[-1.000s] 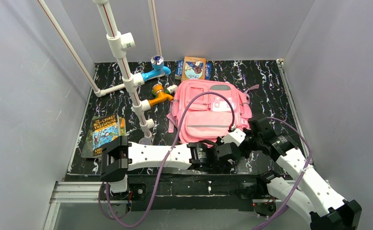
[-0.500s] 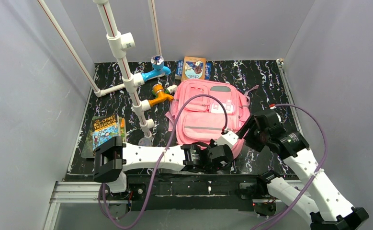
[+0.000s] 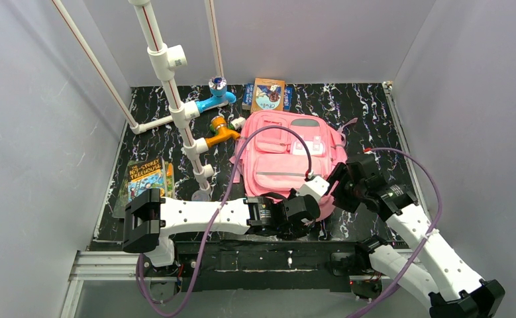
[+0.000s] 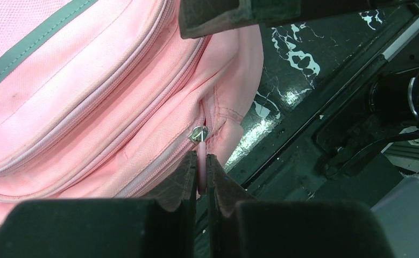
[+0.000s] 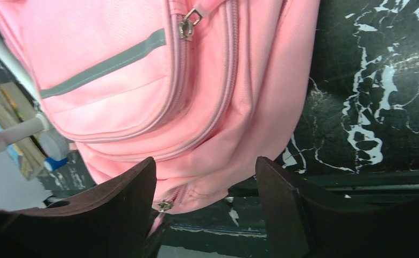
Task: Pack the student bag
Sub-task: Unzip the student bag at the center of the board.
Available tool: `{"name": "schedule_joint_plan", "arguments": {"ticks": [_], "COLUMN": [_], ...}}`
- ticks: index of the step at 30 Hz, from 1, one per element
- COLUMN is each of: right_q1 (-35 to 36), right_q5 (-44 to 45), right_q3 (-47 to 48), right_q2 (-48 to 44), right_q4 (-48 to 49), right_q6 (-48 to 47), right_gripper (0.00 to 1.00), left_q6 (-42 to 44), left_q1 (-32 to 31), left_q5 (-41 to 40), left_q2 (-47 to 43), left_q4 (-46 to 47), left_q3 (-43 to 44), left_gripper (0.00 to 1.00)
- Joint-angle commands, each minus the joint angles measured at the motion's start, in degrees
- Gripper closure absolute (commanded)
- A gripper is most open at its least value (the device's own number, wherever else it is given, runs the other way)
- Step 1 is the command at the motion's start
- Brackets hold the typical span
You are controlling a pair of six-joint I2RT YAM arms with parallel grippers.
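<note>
Zipper pull [image 4: 201,156] at the near right corner of the student bag [image 3: 285,159], lying lengthwise away from the arms mid-worktop [image 3: 374,106], is pinched in the narrow left claw [image 4: 200,180]; the right claw [image 5: 204,161] gapes empty beside it.

You're looking at plain grey walls [image 3: 36,132] on three sides of a black, white-veined worktop [image 3: 367,106], evenly lit.

Pink student bag [image 3: 278,165], front face up.
Lies flat near the centre of the table [image 3: 374,106], top toward 12 o'clock; grey-trimmed front zip pockets.
</note>
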Motion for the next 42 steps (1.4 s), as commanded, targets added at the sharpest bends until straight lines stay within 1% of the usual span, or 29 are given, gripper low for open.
{"name": "schedule_joint_plan", "arguments": {"ticks": [1, 2, 5, 9, 11, 12, 13, 14, 15, 16, 20, 22, 25, 27, 31, 34, 37, 40, 42], "right_q1": [0.1, 0.0, 0.1, 0.0, 0.0, 0.1, 0.0, 0.0, 0.0, 0.0, 0.0, 0.0, 0.0, 0.0, 0.0, 0.0, 0.0, 0.0, 0.0], "right_q5": [-2.0, -3.4, -6.2, -5.0, -4.0, -2.3, -0.5, 1.8, 5.1, 8.7, 23.2, 27.0, 27.3, 27.2, 27.8, 31.1, 36.0, 39.9, 42.3], "right_q3": [-1.4, -3.6, -6.2, -6.9, -6.4, -6.2, -6.0, -5.5, -4.4, -2.7, 7.8, 11.3, 13.0, 12.8, 13.6, 16.8, 21.1, 24.7, 27.0], "right_q2": [-2.2, -2.4, -2.7, -2.4, -1.6, -1.2, -0.9, -0.6, -0.3, 0.1, 2.1, 2.3, 1.6, 0.0, -3.3, -3.2, -1.6, 0.9, 2.8], "right_q4": [4.5, 5.9, 9.7, 12.8, 13.4, 13.8, 14.3, 14.2, 13.1, 10.5, -3.1, -7.6, -10.9, -13.4, -18.5, -23.0, -26.6, -28.5, -29.3], "right_q6": [4.2, 5.4, 8.2, 10.2, 10.3, 10.2, 10.0, 9.3, 8.1, 7.0, 1.7, -1.2, -4.3, -3.8, -1.8, -1.2, -2.2, -4.9, -6.4], "right_gripper": [0.26, 0.27, 0.31, 0.34, 0.38, 0.43, 0.54, 0.7, 0.91, 0.99, 0.99, 0.99, 0.99, 0.99, 0.99, 0.99, 0.99, 0.99, 0.99], "left_q6": [0.0, 0.1, 0.5, 0.5, 0.6, 0.6, 0.6, 0.6, 0.3, -0.3, -3.6, -4.6, -6.3, -7.4, -8.8, -6.8, -3.0, -0.3, 0.9], "left_q1": [-0.1, -0.1, -0.1, 0.0, 0.0, 0.0, -0.1, -0.1, 0.0, -0.1, -0.1, 0.0, 0.6, 1.5, 4.3, 6.4, 8.8, 10.5, 11.1], "left_q5": [-0.3, -0.2, -0.1, 0.0, 0.0, 0.0, 0.0, 0.0, -0.3, -0.8, -4.7, -7.3, -11.9, -13.4, -14.8, -16.2, -17.3, -18.2, -17.1], "left_q2": [-3.1, -3.1, -2.9, -2.7, -2.5, -2.4, -2.4, -2.5, -2.6, -2.8, -6.9, -10.5, -16.0, -18.9, -22.3, -22.7, -20.7, -18.9, -18.6], "left_q4": [3.3, 3.3, 3.1, 3.1, 3.1, 3.1, 3.1, 3.1, 2.9, 2.5, -1.2, -2.4, -4.8, -5.9, -7.2, -6.7, -5.8, -4.8, -3.3], "left_q3": [2.4, 2.6, 3.2, 3.3, 3.4, 3.4, 3.3, 3.1, 2.9, 2.5, -0.9, -4.8, -11.3, -14.7, -18.4, -19.3, -18.8, -17.6, -16.9], "left_gripper": [1.0, 1.0, 1.0, 1.0, 1.0, 1.0, 1.0, 1.0, 1.0, 1.0, 1.0, 1.0, 1.0, 1.0, 1.0, 1.0, 1.0, 1.0, 1.0]}}
